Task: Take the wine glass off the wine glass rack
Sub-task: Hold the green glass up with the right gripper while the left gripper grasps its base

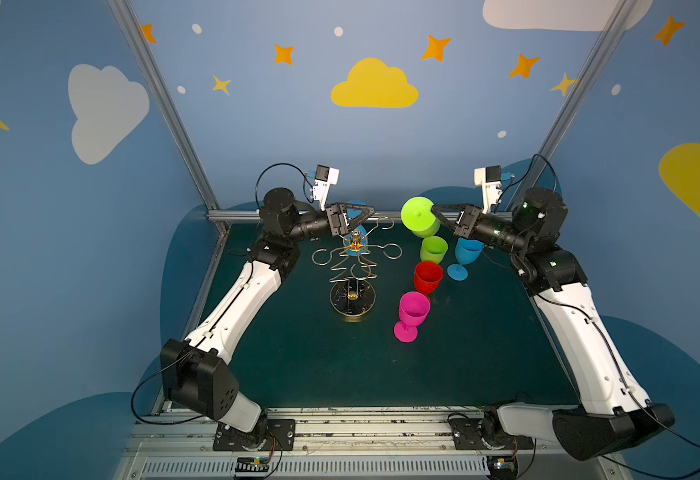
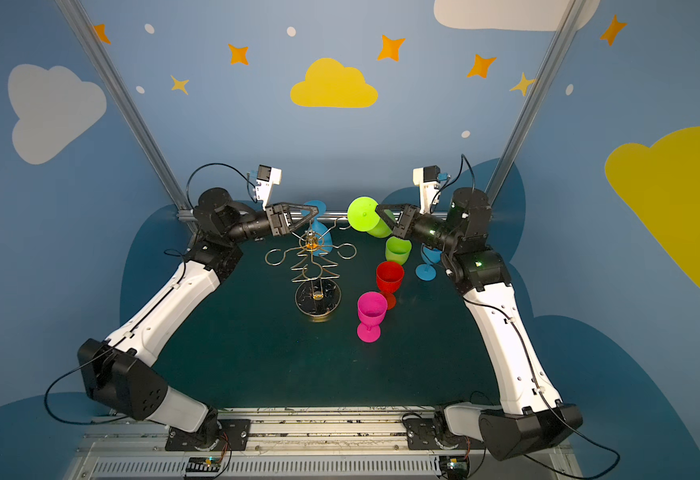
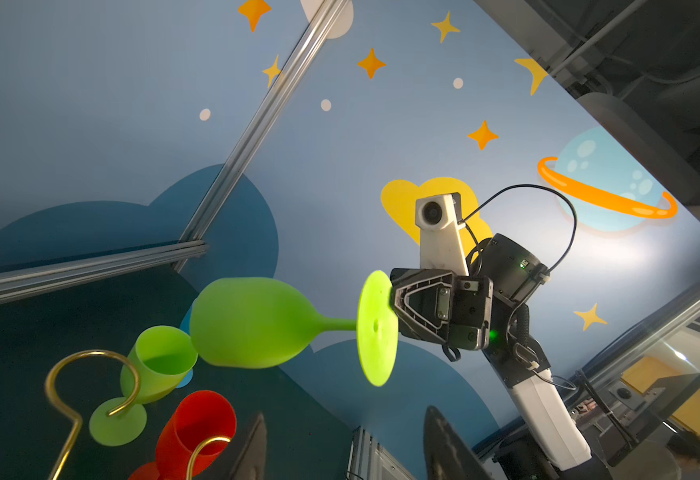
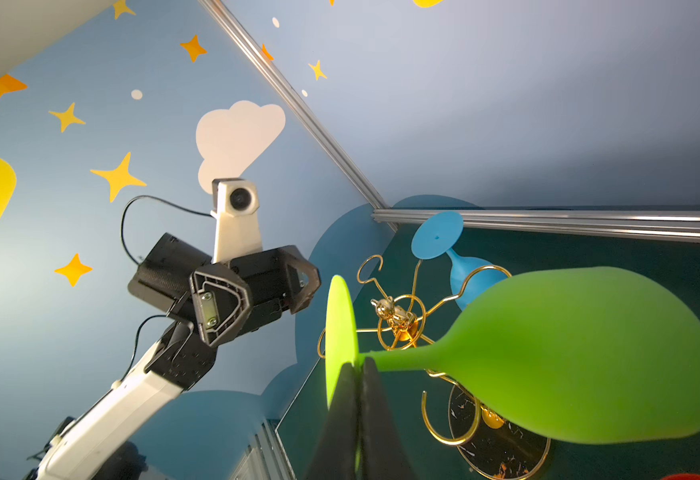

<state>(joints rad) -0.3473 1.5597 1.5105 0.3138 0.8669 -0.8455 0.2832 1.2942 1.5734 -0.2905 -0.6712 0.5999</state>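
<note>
Glass in the air! The right gripper [image 1: 433, 210] is clamped hard on the edge of the flat foot of the green wine glass [image 1: 418, 216], which lies on its side, clear of every wire. That thin disc looks like the sensible place to pinch: on a glass hung bowl-down it is the part left exposed above the loop.

The wine glass rack [image 1: 342, 297] stands left of centre on the dark mat. At its crown hovers the left gripper [image 1: 367, 212], jaws apart with nothing between them, as the left wrist view confirms. Just behind it a blue wine glass [image 4: 464, 274] hangs upside down by its foot in a far loop. That arm may be placed to steady the stand or to go for the blue one; which, the pictures do not say.

Right of the rack, upright on the mat, stand a pink glass [image 1: 413, 309], a red glass [image 1: 428, 276], a green glass [image 1: 434, 248] and a blue glass [image 1: 466, 253]. That looks like the drop-off line. The held glass hangs just above the far end, so it will likely need turning upright and lowering without clipping its neighbours.
</note>
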